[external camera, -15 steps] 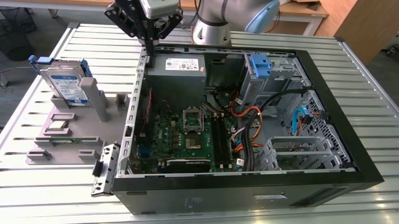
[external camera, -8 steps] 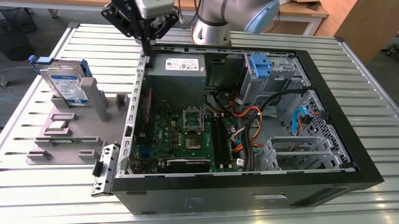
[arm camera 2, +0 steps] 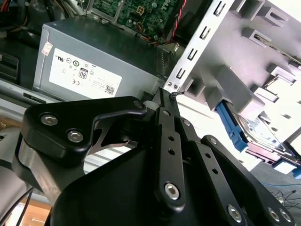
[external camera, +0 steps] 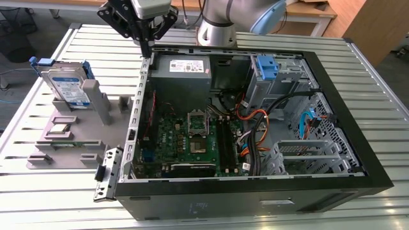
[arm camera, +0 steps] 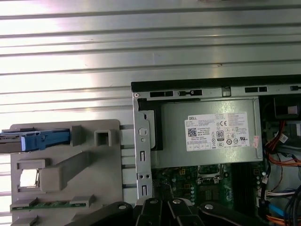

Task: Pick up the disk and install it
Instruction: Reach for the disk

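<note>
- Hovering over the far corner of the open case (external camera: 255, 203), the gripper (external camera: 146, 47) has its fingers pressed together with nothing between them. In the second wrist view they meet just above the case's metal side rail (arm camera 2: 197, 47), near the power supply (arm camera 2: 94, 66).
- The disk (external camera: 64, 88) stands on edge in its blue carrier, slotted into the grey holder (external camera: 83, 143) on the slatted table (external camera: 38, 201). It sits to the exterior view's left of the case, apart from the gripper and untouched.
- The step in hand looks like the approach to the pick-up, since no grasp is made and nothing is installed.
- A grasp would call for spread fingers and a shift of the arm over the holder, lined up squarely with the carrier's narrow upper edge. The holder's grey posts stand just beside the disk and leave little room for error.
- The disk's lower part is sunk in its slot. The first wrist view shows the carrier edge-on, so the drive's face cannot be made out there.
- In the second wrist view the gripper's own linkage covers the holder's nearer part, and the disk is partly hidden behind the holder's posts.
- The drive cage (external camera: 288, 84), on the exterior view's right, sits behind cables and a blue bracket (external camera: 267, 67). Whether its bay is free cannot be told.
</note>
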Tool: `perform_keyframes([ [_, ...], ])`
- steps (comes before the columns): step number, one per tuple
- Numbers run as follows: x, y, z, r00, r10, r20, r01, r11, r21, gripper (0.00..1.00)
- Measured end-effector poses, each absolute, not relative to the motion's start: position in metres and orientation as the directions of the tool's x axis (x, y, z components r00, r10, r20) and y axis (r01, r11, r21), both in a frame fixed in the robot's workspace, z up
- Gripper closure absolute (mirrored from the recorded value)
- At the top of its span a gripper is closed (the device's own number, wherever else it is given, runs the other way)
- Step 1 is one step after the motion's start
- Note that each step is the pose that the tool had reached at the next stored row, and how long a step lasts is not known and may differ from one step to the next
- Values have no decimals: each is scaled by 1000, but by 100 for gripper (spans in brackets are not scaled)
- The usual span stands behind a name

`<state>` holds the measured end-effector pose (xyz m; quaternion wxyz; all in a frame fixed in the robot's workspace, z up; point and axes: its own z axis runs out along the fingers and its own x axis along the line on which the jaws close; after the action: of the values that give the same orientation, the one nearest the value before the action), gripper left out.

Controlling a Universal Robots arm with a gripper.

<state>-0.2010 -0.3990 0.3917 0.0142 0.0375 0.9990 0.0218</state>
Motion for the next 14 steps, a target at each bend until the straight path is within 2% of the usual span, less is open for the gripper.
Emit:
perform_keyframes([
  [14, -219, -399, 391, -997, 73, -28, 72, 996, 45, 90],
])
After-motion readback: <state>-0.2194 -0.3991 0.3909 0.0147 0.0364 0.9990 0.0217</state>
